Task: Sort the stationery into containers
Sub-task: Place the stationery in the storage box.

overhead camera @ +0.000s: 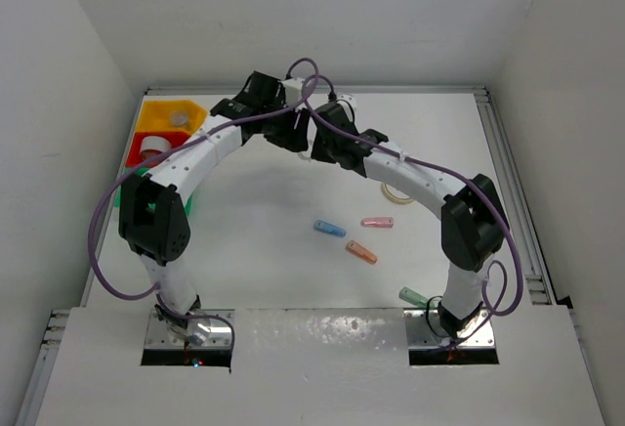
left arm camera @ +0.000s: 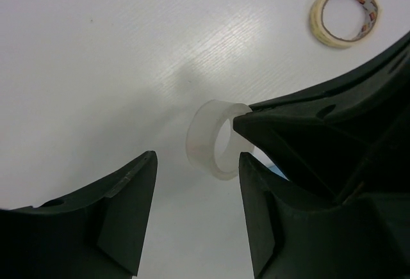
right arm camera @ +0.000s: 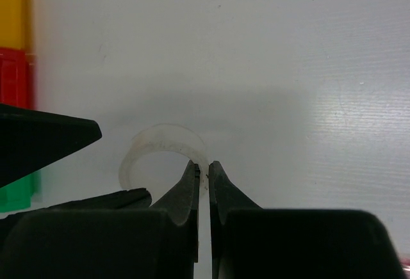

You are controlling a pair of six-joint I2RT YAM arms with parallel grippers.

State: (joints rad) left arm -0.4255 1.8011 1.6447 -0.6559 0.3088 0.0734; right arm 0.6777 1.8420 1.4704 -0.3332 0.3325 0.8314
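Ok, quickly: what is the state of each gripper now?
Left gripper: open, holding nothing.
Right gripper: closed on the wall of the clear tape ring.

Four capsule-shaped plastic pieces are lying out: blue capsule (overhead camera: 329, 227), pink capsule (overhead camera: 377, 222), orange capsule (overhead camera: 360, 252), green capsule (overhead camera: 415, 297). Three tape rings are showing: beige ring (left arm camera: 344, 15), clear ring (left arm camera: 214, 139), whitish ring (overhead camera: 153, 145). One tiny clear pot (overhead camera: 181, 113) is sitting with three plastic bins: yellow-orange bin (right arm camera: 11, 10), red bin (right arm camera: 13, 77), green bin (right arm camera: 16, 192).

Your white arms (overhead camera: 195, 160) arch inward; left black gripper (left arm camera: 197, 159) stands half open, right black gripper (right arm camera: 205, 167) pinched (on clear plastic tape ring (right arm camera: 160, 141)).
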